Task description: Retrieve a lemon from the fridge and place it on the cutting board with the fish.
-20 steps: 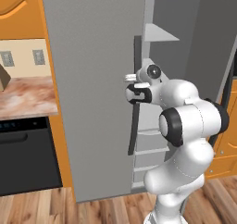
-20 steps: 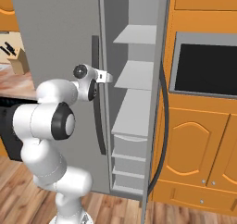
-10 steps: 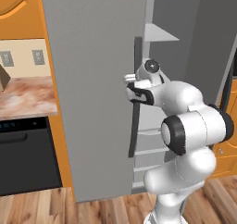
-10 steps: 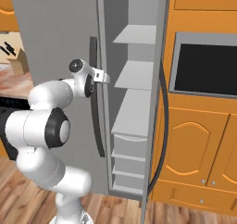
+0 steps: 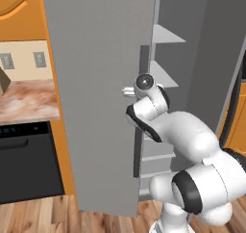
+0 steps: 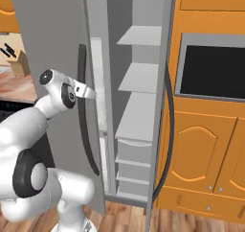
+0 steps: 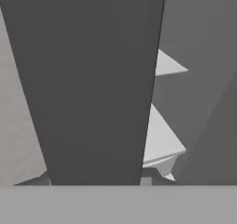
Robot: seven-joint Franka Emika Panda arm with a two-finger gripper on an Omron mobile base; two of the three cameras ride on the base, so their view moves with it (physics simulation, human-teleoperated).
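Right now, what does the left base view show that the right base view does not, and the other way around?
Left base view alone: wall outlets above the marble-pattern counter.

Right base view alone: a knife block at the far left, a black built-in oven, and orange cabinet doors below it.

Both: the fridge with its door partly open, white shelves inside, the dark vertical handle, the gripper at that handle, and the wooden floor.

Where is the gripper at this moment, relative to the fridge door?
In the right base view, the gripper is at the dark handle of the fridge's left door, beside the open shelves.
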